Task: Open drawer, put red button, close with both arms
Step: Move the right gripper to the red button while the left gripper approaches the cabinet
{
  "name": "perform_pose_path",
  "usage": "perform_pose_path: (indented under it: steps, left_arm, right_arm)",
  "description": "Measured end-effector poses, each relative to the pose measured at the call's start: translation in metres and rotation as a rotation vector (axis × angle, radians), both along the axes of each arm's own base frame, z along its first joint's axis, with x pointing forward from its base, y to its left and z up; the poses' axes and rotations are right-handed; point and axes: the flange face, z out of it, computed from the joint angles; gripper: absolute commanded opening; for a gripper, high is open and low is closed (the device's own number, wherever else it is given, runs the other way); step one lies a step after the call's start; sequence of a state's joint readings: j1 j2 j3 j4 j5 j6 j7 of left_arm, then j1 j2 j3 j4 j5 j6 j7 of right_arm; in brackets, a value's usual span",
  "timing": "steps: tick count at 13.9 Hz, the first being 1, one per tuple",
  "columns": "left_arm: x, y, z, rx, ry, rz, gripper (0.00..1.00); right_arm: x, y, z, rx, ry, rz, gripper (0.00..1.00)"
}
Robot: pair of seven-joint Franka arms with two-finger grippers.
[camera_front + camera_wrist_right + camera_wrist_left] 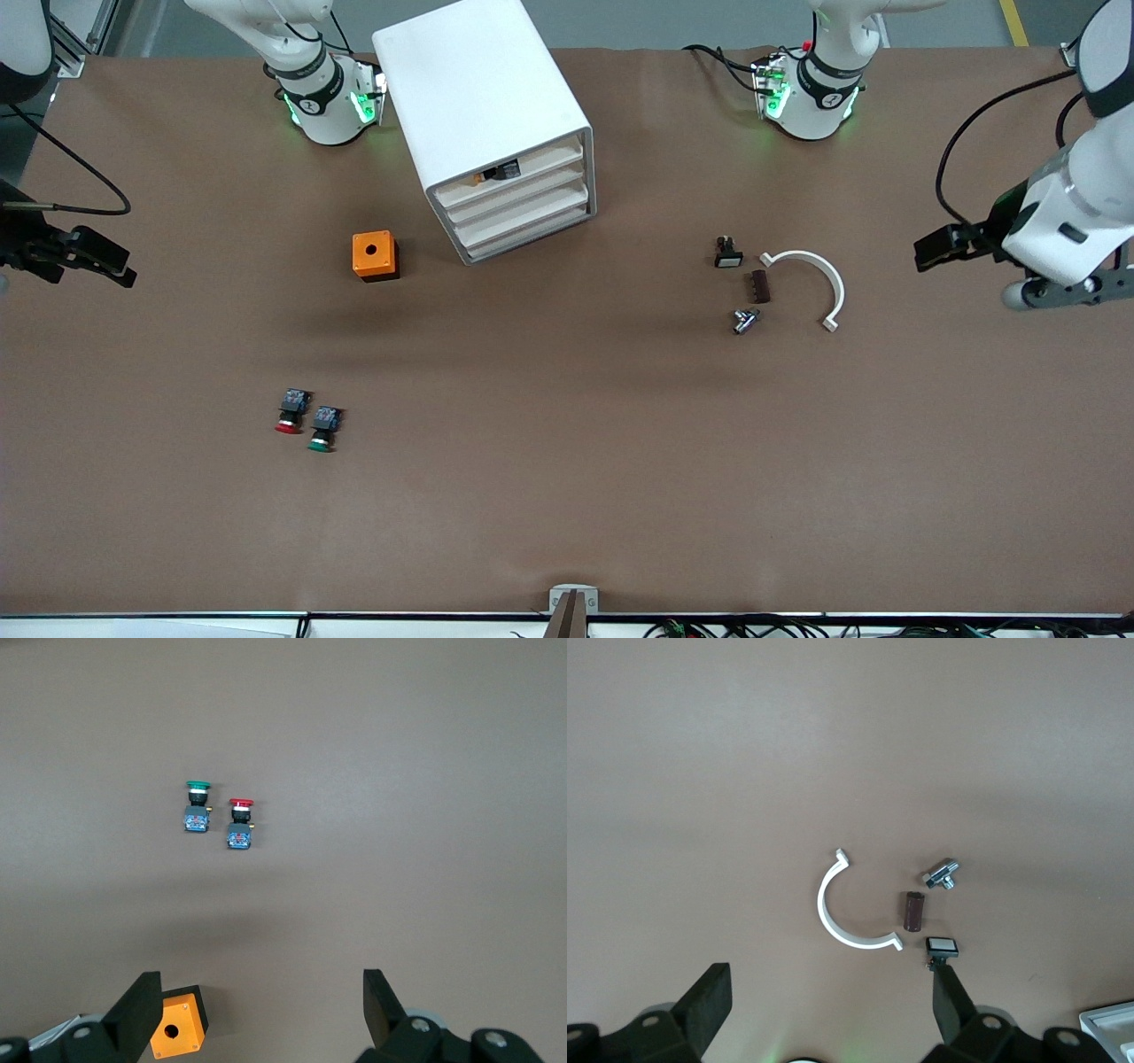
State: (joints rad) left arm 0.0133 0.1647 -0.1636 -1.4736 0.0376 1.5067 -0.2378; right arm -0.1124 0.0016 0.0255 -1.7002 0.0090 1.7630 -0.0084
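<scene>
The white cabinet (483,97) stands between the two arm bases, and its second drawer (518,197) is shut. The red button (290,413) lies on its side nearer the front camera, toward the right arm's end, right beside a green-capped one (323,428). The right wrist view also takes in the red button (239,822). My right gripper (120,266) hangs open and empty over the table edge at the right arm's end; in its wrist view the right gripper (261,997) holds nothing. My left gripper (926,252) is open and empty over the left arm's end, and the left gripper (831,992) is bare there too.
An orange box with a hole (375,255) sits beside the cabinet toward the right arm's end. Toward the left arm's end lie a white half-ring (811,279), a brown block (760,286), a metal fitting (744,320) and a small black switch (728,254).
</scene>
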Motion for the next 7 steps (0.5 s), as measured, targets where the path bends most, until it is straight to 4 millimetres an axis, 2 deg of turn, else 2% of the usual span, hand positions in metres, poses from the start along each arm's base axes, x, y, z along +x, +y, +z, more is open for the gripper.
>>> perform_pose_path:
  steps: [2, 4, 5, 7]
  left_arm:
    - [0.017, -0.014, -0.023, -0.006, 0.014, -0.003, 1.00]
    - [0.029, -0.036, -0.046, 0.000, 0.024, 0.051, 1.00]
    - [0.032, -0.051, -0.059, 0.010, 0.037, 0.100, 1.00]
    - [0.034, -0.085, -0.087, 0.042, 0.068, 0.216, 1.00]
  right_arm:
    - [0.010, 0.004, -0.016, 0.005, 0.010, 0.007, 1.00]
    - [0.027, 0.014, -0.043, 0.008, 0.013, 0.025, 1.00]
    - [0.036, 0.018, -0.061, 0.009, 0.021, 0.033, 1.00]
    - [0.051, 0.023, -0.108, 0.015, 0.077, 0.042, 1.00]
